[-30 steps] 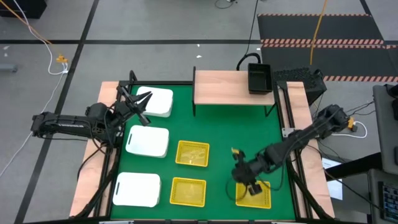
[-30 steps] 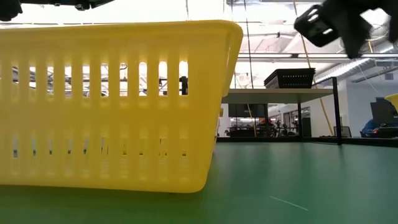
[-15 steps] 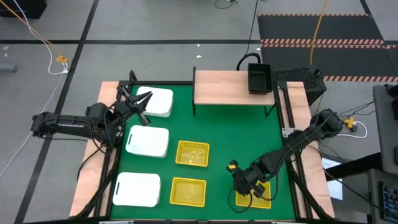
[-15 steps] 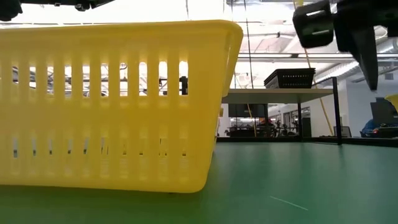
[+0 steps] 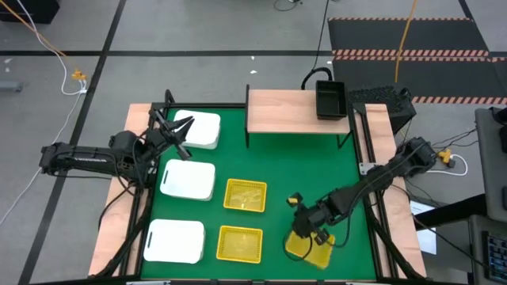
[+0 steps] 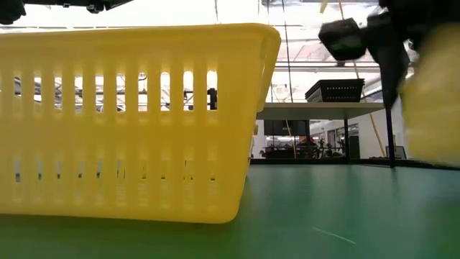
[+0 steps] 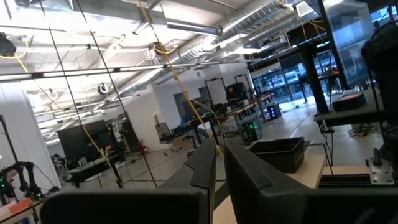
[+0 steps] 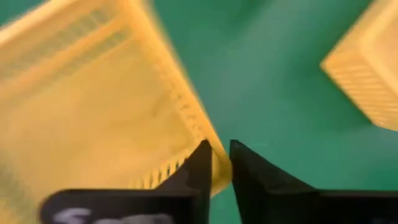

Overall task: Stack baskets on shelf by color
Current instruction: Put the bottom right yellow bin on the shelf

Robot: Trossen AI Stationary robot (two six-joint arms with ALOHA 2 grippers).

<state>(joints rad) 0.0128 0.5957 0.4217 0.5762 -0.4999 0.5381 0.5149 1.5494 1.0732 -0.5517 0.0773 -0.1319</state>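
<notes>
Three white baskets (image 5: pixel 188 180) lie along the table's left side. Two yellow baskets (image 5: pixel 245 195) (image 5: pixel 240 244) sit mid-table; the nearer one fills the low view (image 6: pixel 129 122). A black basket (image 5: pixel 329 99) sits on the right end of the shelf (image 5: pixel 285 111). My right gripper (image 5: pixel 307 233) is shut on a third yellow basket (image 5: pixel 311 248) near the table's near right corner. My left gripper (image 5: pixel 178 131) hovers shut beside the far white basket (image 5: pixel 196 129) and touches nothing. My right gripper pinches the yellow basket's side wall at its rim (image 8: pixel 217 171), near a corner. One finger (image 8: pixel 198 163) is inside the basket and the other (image 8: pixel 244 167) is outside. The fingers come from above, pointing down. The basket shows blurred beside the gripper in the low view (image 6: pixel 431 101).
Light wooden strips (image 5: pixel 119 229) edge the green table. Open green surface (image 5: pixel 309 166) lies between the shelf and the yellow baskets. The shelf's thin black legs (image 5: pixel 247 138) stand at the far side.
My right gripper has dipped onto the near-right yellow basket and taken hold of its wall. It has then gone toward the table's left, carrying the basket with it. The basket now sits farther left and turned from where it lay.
</notes>
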